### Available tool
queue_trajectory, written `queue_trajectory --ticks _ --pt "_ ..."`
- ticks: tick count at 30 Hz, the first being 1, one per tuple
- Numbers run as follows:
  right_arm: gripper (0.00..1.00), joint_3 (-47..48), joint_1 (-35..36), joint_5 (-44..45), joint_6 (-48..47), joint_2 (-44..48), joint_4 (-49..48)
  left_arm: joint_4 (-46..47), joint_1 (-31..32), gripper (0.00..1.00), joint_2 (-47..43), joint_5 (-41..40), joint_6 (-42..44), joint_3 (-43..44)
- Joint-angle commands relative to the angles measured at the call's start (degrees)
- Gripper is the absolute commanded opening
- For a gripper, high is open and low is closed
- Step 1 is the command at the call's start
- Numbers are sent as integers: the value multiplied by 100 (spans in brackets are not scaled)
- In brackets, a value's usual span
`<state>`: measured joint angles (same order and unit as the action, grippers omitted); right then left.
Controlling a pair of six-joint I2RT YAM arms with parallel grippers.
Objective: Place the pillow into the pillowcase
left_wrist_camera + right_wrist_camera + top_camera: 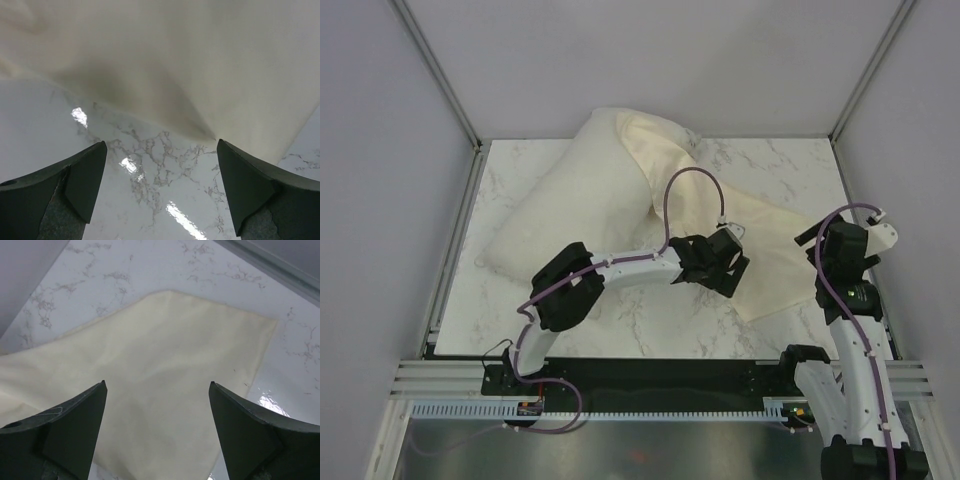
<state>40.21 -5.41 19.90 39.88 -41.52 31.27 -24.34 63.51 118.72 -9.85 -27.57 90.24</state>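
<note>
Both grippers were empty with jaws wide apart. Left gripper [161, 142] hovered over the marble table [150, 200] at the pillowcase [770, 250] edge, centre of the top view. Right gripper [157, 383] hung above its flat lower-right corner. Pillow [570, 205] lay diagonally at upper centre-left, its upper right end covered by the pillowcase.

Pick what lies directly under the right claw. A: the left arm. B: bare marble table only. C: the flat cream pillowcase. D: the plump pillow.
C: the right wrist view shows the open right claw hanging over the flat pillowcase, its corner spread on the table.
</note>
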Motion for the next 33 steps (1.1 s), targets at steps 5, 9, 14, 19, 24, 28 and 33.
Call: queue_trajectory --ticks 5,9,14,19,24,28,33 --pt "92 611 -4 594 73 258 380 149 224 93 599 615 -143 855" --pt "92 348 -4 541 64 267 354 79 110 27 925 563 -239 1075" --pt "89 67 -4 331 -120 258 222 87 -189 2 338 388 -249 488" --pt "85 -293 -4 67 -156 311 64 122 -908 2 -969 728 -292 -488" --pt "81 -916 -4 -1335 -331 311 -558 709 -2024 2 -2123 2377 -494 -1807" --pt "87 -1252 5 -1971 -349 31 -885 483 -2167 2 -2695 2023 -354 -1984" --pt "87 -1471 163 -2613 -621 -638 -1052 -324 -2237 2 -2950 329 -118 -1747"
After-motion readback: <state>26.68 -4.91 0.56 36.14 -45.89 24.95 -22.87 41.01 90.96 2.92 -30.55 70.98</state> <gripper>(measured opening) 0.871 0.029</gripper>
